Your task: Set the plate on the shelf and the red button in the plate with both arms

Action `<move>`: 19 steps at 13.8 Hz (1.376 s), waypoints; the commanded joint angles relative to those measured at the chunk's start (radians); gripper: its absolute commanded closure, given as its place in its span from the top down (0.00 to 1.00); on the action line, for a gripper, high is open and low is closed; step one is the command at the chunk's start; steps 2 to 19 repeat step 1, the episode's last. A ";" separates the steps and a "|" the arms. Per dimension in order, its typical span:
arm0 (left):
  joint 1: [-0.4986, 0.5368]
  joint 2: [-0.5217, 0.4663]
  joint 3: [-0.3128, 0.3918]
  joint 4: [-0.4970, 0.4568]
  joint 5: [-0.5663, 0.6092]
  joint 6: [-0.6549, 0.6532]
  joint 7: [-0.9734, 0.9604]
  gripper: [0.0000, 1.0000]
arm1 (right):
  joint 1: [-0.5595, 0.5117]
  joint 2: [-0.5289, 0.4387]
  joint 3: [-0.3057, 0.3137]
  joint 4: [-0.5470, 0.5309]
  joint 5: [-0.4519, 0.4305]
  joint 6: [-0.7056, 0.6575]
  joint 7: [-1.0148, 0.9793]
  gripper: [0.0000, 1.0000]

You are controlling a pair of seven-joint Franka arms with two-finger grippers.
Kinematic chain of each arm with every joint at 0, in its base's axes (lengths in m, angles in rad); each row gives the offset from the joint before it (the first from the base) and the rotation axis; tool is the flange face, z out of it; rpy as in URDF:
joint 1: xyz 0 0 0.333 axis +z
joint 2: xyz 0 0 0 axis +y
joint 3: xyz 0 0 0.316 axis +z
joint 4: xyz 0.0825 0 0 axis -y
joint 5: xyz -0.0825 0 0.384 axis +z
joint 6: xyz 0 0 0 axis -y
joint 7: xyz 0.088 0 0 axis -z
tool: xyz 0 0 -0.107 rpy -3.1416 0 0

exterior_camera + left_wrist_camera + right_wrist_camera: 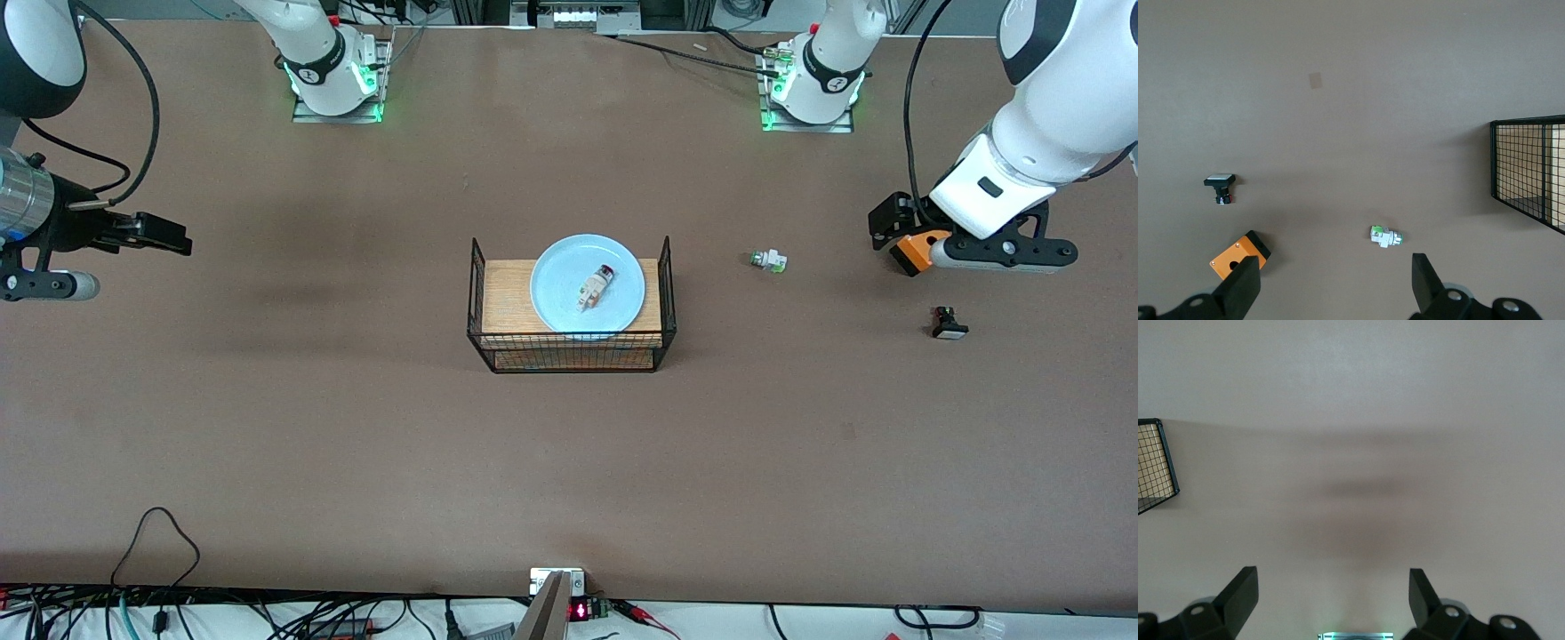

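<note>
The pale blue plate lies in the black wire basket at the table's middle. The red button lies on the plate, its red cap pointing toward the robots' bases. My left gripper is open and empty, up over the table toward the left arm's end, next to an orange box. In the left wrist view its fingers stand wide apart. My right gripper is open and empty over bare table toward the right arm's end; its wrist view shows its fingers spread.
A white piece with a green end lies between the basket and the left gripper, also seen in the left wrist view. A black piece with a white face lies nearer the front camera than the orange box. The basket's edge shows.
</note>
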 commanded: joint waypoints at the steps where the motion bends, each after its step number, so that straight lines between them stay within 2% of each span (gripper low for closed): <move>1: 0.005 -0.016 0.003 -0.015 0.002 0.011 0.021 1.00 | -0.010 0.010 0.007 0.028 0.008 -0.020 0.003 1.00; 19: 0.005 -0.016 0.003 -0.015 0.002 0.011 0.021 1.00 | -0.010 0.010 0.007 0.028 0.008 -0.020 0.003 1.00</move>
